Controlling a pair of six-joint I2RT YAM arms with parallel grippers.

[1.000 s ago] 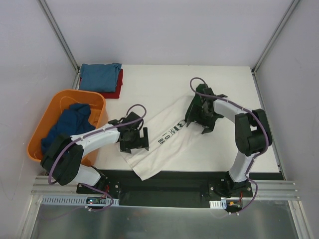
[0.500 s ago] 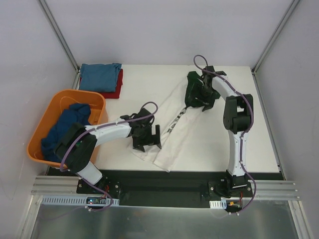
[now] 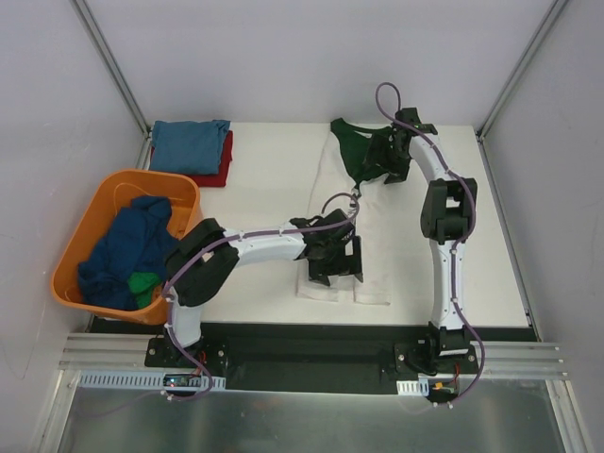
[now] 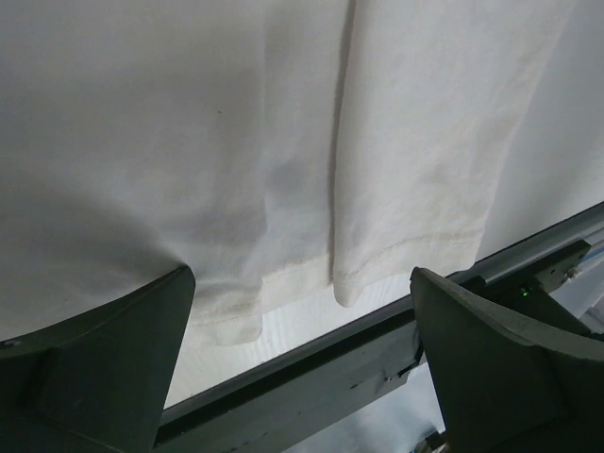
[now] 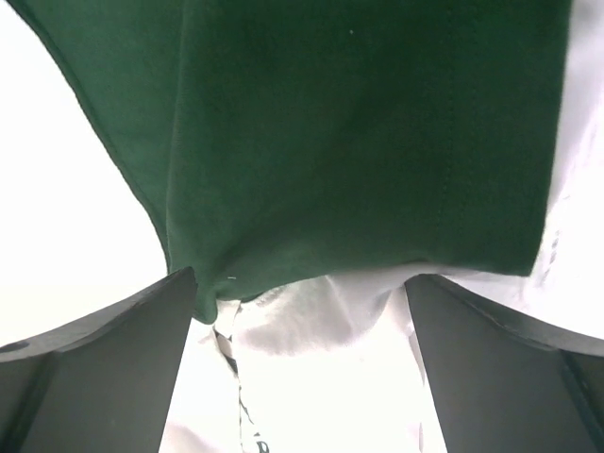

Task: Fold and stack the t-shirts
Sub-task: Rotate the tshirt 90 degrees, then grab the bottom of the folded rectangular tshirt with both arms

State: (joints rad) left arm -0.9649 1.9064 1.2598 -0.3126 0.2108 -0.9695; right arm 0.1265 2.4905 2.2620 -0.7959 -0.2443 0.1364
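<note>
The left gripper [image 4: 302,276] is spread wide over the hem end of the cream t-shirt [image 4: 236,142]. The shirt's two folded hem edges lie side by side straight ahead, between its fingers. The right gripper [image 5: 300,278] is also spread wide at the shirt's far end, with the dark green sleeve [image 5: 359,132] just ahead of its fingers and cream cloth showing between them.

I have bare table [image 3: 264,179] left of centre and at lower right. The orange basket [image 3: 83,241] and folded shirts [image 3: 192,149] block the left, and the stretched cream shirt [image 3: 376,278] blocks mid-frame.
</note>
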